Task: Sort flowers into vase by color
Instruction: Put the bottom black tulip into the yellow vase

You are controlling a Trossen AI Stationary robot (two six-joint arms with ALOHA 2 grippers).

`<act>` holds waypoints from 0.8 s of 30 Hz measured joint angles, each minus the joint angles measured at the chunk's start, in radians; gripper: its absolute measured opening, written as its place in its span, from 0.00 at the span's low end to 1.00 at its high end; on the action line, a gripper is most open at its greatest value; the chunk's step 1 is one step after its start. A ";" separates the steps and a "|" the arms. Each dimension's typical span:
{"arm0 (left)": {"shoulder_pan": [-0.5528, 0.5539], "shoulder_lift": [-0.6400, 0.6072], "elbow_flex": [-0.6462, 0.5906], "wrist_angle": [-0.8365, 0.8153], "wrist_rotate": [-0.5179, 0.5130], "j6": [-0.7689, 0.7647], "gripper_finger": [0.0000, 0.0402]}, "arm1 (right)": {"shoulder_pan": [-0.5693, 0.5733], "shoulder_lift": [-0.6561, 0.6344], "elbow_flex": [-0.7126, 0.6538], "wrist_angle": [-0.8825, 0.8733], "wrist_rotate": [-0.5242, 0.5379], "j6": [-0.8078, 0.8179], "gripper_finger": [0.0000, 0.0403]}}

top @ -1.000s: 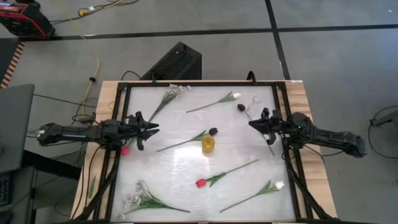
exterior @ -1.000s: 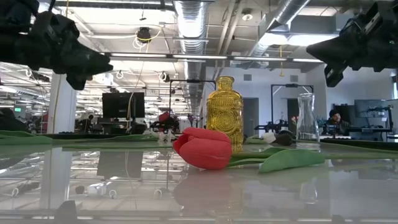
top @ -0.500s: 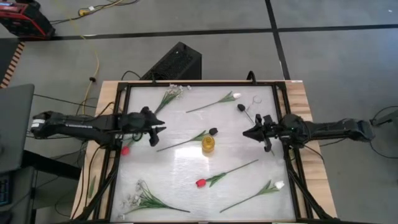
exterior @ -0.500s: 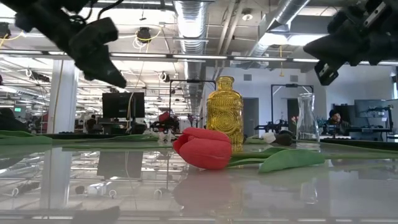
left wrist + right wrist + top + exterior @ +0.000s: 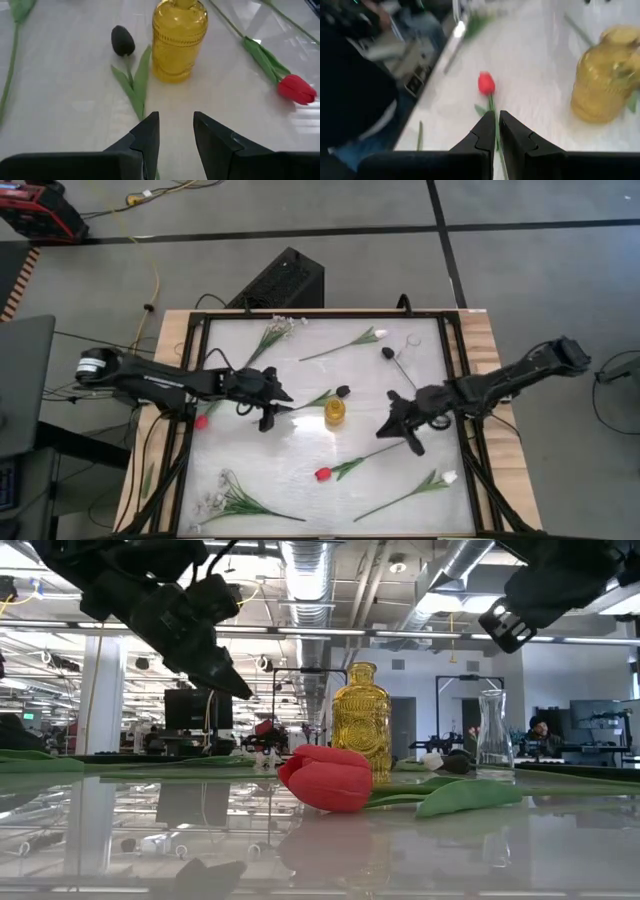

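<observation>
My left gripper (image 5: 175, 125) is open and hangs above the table over the lower stem of a dark tulip (image 5: 122, 40) (image 5: 343, 391), next to the yellow vase (image 5: 334, 412) (image 5: 179, 40). My right gripper (image 5: 496, 120) is shut and hovers over the stem of a red tulip (image 5: 486, 82) (image 5: 322, 474) that lies flat on the table. In the low view both grippers, left (image 5: 225, 675) and right (image 5: 505, 630), are well above the tabletop. A clear glass vase (image 5: 495, 730) stands near the far right.
More flowers lie flat around the table: a white tulip (image 5: 380, 333), a white tulip (image 5: 450, 476), a dark tulip (image 5: 387, 352), a red tulip (image 5: 201, 421) by the left frame, and white sprays (image 5: 278, 328) (image 5: 222, 498). A black frame (image 5: 455, 380) borders the table.
Both arms have reached in from the table's sides toward its middle. The left gripper has moved right toward the dark tulip's stem and the yellow vase and tipped downward. The right gripper has moved left and toward the near edge, over the red tulip's stem. No flower has moved.
</observation>
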 joint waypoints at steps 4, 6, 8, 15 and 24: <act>0.001 0.111 0.002 0.083 -0.018 0.008 0.27 | 0.045 0.111 0.104 -0.103 0.025 -0.001 0.13; 0.001 0.163 0.020 0.089 -0.034 0.012 0.27 | 0.060 0.153 0.138 -0.131 0.047 -0.001 0.13; 0.002 0.209 0.042 0.084 -0.063 0.029 0.27 | 0.065 0.189 0.159 -0.165 0.055 -0.001 0.13; 0.002 0.345 0.091 0.081 -0.064 0.037 0.27 | 0.062 0.265 0.167 -0.201 0.057 0.000 0.13; -0.002 0.451 0.096 0.075 -0.096 0.007 0.27 | 0.062 0.263 0.168 -0.203 0.057 0.000 0.13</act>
